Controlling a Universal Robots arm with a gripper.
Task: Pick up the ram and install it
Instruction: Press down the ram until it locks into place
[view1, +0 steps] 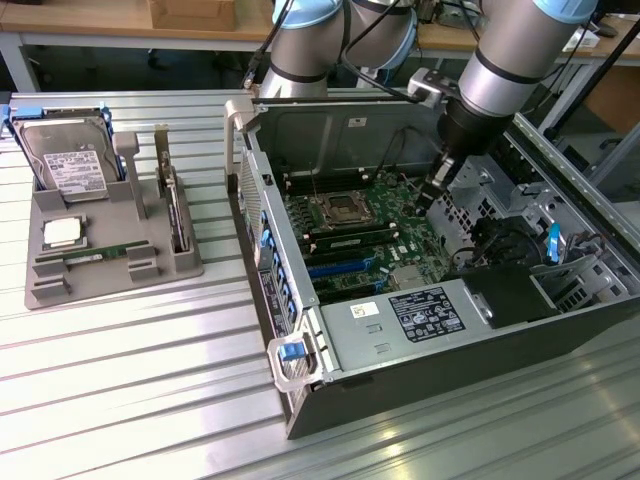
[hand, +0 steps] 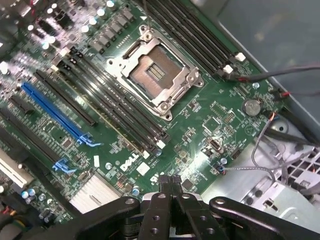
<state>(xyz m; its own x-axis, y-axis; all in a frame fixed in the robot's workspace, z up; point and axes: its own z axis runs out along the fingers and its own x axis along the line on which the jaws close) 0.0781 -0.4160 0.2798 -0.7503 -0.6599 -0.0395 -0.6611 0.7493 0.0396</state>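
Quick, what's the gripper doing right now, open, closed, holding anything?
Gripper: shut, fingers pressed together with nothing between them, above the motherboard. The ram lies in the grey tray.

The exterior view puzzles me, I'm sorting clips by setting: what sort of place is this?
Likely a robotics lab or workshop bench: an opened computer case lies on a ribbed metal table, beside a grey parts holder, with wooden workbenches behind.

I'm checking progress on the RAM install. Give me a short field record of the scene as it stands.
gripper: shut, empty, above the motherboard inside the open computer case
ram: lying in the grey parts tray, not picked up
tray: outside the case, at the exterior view's left
CPU socket: open, empty
ram slots: another stick seated
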